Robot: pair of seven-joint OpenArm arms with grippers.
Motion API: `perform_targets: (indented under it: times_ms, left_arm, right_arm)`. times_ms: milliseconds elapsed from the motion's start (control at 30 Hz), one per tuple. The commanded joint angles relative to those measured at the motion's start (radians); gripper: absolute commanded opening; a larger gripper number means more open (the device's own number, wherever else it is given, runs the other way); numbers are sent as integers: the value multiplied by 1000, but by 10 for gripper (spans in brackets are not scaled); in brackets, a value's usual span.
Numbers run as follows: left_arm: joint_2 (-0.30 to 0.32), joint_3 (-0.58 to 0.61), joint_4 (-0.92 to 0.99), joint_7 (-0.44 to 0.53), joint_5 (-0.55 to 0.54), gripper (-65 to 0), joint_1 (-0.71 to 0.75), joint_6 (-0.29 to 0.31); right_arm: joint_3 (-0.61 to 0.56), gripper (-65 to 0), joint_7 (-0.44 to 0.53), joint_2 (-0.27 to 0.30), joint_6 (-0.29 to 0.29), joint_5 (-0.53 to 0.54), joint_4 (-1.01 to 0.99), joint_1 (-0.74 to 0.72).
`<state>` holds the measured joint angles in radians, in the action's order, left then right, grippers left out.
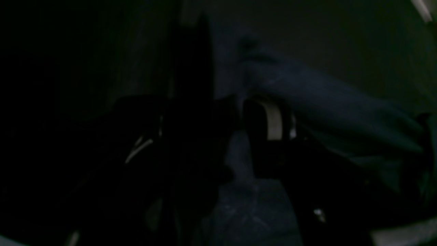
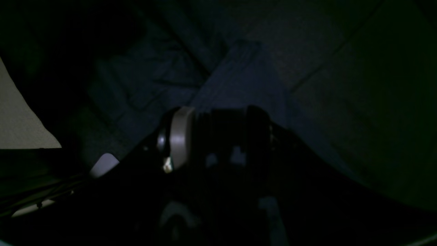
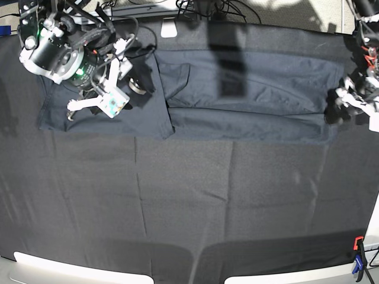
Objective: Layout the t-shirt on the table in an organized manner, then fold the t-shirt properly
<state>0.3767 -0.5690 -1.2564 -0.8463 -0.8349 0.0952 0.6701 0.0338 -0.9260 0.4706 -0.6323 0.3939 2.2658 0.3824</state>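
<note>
A tangle of cables [image 3: 195, 7] runs along the far edge. A red-orange clamp [image 3: 358, 242] grips the near corner, and pale floor [image 3: 296, 9] shows beyond. Both wrist views are very dark.

We see the surface [image 3: 189, 201] w/ black cloth; a dark t-shirt [image 3: 237, 94] lies stretched along its far edge, left part folded, rest bare.

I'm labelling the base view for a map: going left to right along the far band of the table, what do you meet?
Right arm's pincer over the shirt's left end → t-shirt stretched across → left arm's pincer at the shirt's right end.
</note>
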Motion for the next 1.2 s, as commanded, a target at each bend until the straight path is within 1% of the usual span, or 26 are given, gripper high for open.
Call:
perform_targets:
  times_ms: [0,67,200,233,267,333,400,500,567,700,867,1033,1067,1100,1167]
  left_arm:
    - [15,-4,8,14,-11,-357,-20,11]
    - [11,-3,45,18,20,-357,-37,11]
    - [14,-3,101,79,105,-358,-51,11]
    - [14,-3,106,79,116,-357,-50,11]
    - [13,-3,107,67,121,-357,-48,10]
    - [8,-3,107,13,116,-358,-48,11]
    - [3,-3,107,-46,65,-358,-48,28]
    - [3,-3,107,-147,-79,-358,-48,28]
    - [3,-3,107,-176,-141,-358,-48,28]
    - [3,-3,107,-151,-147,-359,-48,28]
    - [3,-3,107,-148,-173,-427,-48,28]
    - [3,-3,107,-148,-181,-437,-48,28]
    - [3,-3,107,-148,-193,-465,-48,28]
    - [3,-3,107,-148,-204,-516,-48,28]
    - [3,-3,107,-148,-215,-650,-48,28]
  right_arm:
    - [5,-410,11,8,5,10,19,-5]
    - [5,-410,10,8,5,10,19,-5]
    - [5,-410,10,8,5,10,19,-5]
    - [5,-410,9,8,5,10,19,-5]
    - [5,-410,10,8,5,10,19,-5]
    - [5,-410,10,8,5,10,19,-5]
    - [5,-410,10,8,5,10,19,-5]
    - [5,-410,10,8,5,10,19,-5]
    - [5,-410,10,8,5,10,19,-5]
    - [5,-410,10,8,5,10,19,-5]
    - [5,-410,10,8,5,10,19,-5]
    - [5,-410,10,8,5,10,19,-5]
    - [5,-410,10,8,5,10,19,-5]
    - [5,-410,10,8,5,10,19,-5]
    - [5,-410,10,8,5,10,19,-5]
